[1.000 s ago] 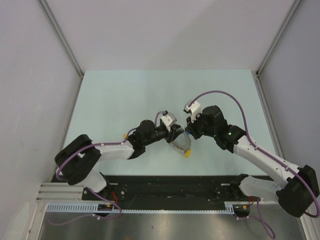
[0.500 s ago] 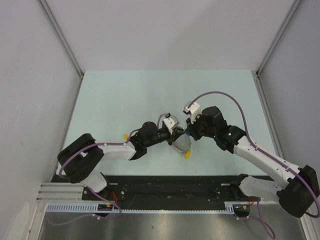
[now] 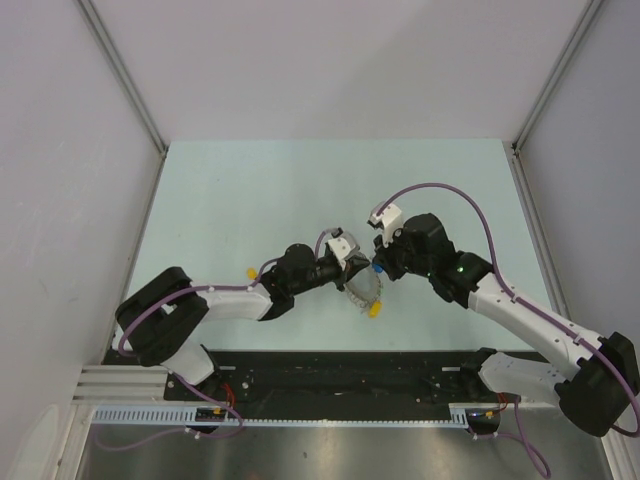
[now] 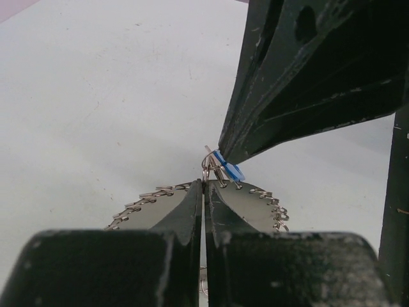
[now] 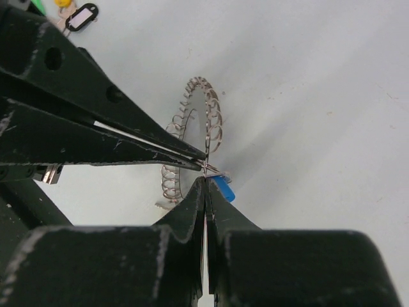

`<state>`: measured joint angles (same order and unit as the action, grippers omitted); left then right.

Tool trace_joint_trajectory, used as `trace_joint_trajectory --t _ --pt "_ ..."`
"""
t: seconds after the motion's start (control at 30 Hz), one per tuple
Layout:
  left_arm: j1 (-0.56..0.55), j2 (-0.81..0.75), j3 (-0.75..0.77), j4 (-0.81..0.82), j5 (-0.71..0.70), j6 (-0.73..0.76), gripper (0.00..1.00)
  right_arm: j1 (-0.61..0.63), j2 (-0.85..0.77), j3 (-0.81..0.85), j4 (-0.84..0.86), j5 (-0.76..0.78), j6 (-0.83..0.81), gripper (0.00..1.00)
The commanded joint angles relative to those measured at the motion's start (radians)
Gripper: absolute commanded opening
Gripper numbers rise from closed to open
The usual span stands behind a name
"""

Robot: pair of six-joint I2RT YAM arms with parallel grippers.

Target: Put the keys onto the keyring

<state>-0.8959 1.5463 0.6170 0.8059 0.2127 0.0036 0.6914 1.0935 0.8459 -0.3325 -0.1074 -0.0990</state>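
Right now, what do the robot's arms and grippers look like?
The left arm and right arm have white shells with black joints, and a purple cable loops along each. A green light shows on the right arm, and a white camera block sits at each wrist. The left gripper and right gripper have tapered black fingers with pale scuffs.

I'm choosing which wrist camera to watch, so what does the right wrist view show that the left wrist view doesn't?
Only the right wrist view: loose keys in its top left corner, and the keyring as a whole standing loop. Only the left wrist view: the keyring's fringe spreading to both sides behind the left gripper. Both: the blue tag, with the left gripper and the right gripper shut and meeting tip to tip beside it.
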Motion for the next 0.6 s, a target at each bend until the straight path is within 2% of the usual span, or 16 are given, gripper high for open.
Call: trace_joint_trajectory --t 0.0,0.57 --pt "-0.008 -0.032 -0.019 0.107 -0.001 0.059 0.0 -0.026 -0.035 0.051 -0.002 0.083 0.053 0.0" --pt "-0.032 -0.077 -0.065 0.167 -0.027 0.105 0.0 -0.09 0.016 0.065 -0.066 0.055 0.094 0.0"
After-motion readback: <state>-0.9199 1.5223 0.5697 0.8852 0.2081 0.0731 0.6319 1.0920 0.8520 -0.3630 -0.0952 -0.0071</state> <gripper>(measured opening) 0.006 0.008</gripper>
